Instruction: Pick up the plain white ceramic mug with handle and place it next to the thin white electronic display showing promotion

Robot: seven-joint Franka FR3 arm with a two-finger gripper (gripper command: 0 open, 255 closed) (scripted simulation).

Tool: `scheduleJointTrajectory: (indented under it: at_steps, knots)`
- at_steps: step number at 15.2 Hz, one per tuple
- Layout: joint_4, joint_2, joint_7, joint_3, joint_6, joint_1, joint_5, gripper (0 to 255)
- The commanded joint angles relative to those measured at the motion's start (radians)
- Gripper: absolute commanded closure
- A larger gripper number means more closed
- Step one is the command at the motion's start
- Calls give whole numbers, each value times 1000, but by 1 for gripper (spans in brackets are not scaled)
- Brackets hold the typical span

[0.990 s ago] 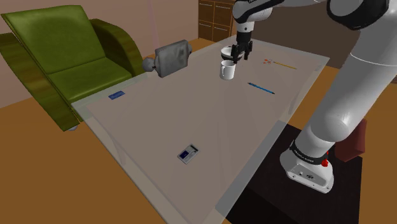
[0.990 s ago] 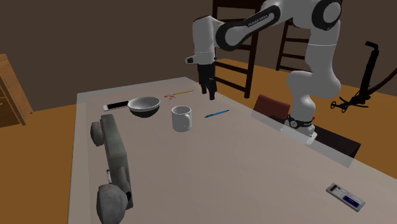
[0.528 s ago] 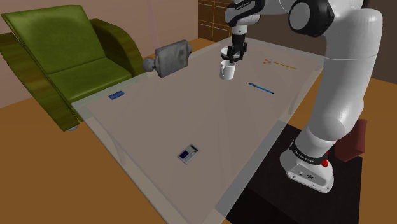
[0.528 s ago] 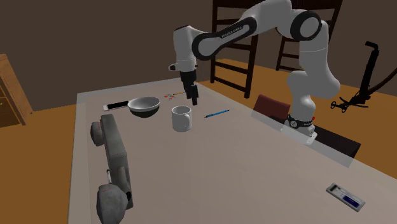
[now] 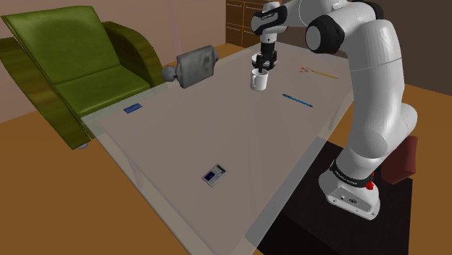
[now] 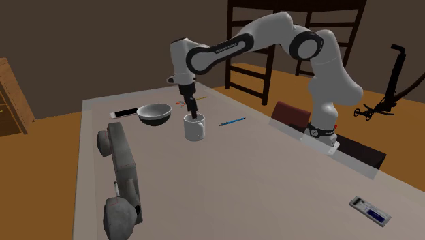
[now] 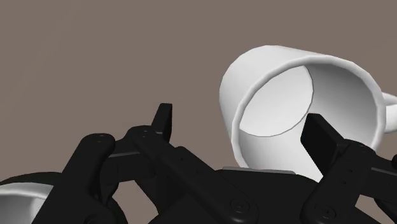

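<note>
Atop worktop [image 5: 217, 138]: white mug [image 6: 194, 129], upright, handled; rigid, smooth, chippable, probably light. End effector [image 6: 193, 113] fingers apart, straddling rim. Best hold: side wall, pinched inside-and-out.

Mug [image 7: 273, 70] handle cut off at edge, bowl [image 7: 16, 200] mostly hidden

One table [image 5: 239, 138] was recorded. On it were counted one mug [image 5: 259, 82], one bowl [image 6: 154, 114], one blue pen [image 5: 298, 100], one pencil [image 5: 322, 73], one display [image 5: 214, 175], one blue card [image 5: 132, 109], one white strip [image 6: 124, 113] and one grey block [image 5: 194, 67]. Around the table stood one green armchair [image 5: 72, 65], two dark chairs [image 6: 252, 80], one wooden cabinet [image 5: 243, 22] and one black stand [image 6: 393, 71]. One white arm [image 5: 377, 87] was mounted on one box [image 5: 319, 217] beside the table.
</note>
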Motion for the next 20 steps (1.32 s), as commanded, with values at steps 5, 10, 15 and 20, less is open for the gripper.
scheduleJointTrajectory:
  at_steps: [5, 10, 15, 20]
  knots:
    - [-47, 18, -5, 5, 64, 2, 8, 0]
    - [-47, 18, -5, 5, 64, 2, 8, 0]
    - [-46, 18, -5, 5, 64, 2, 8, 255]
    - [-46, 18, -5, 5, 64, 2, 8, 255]
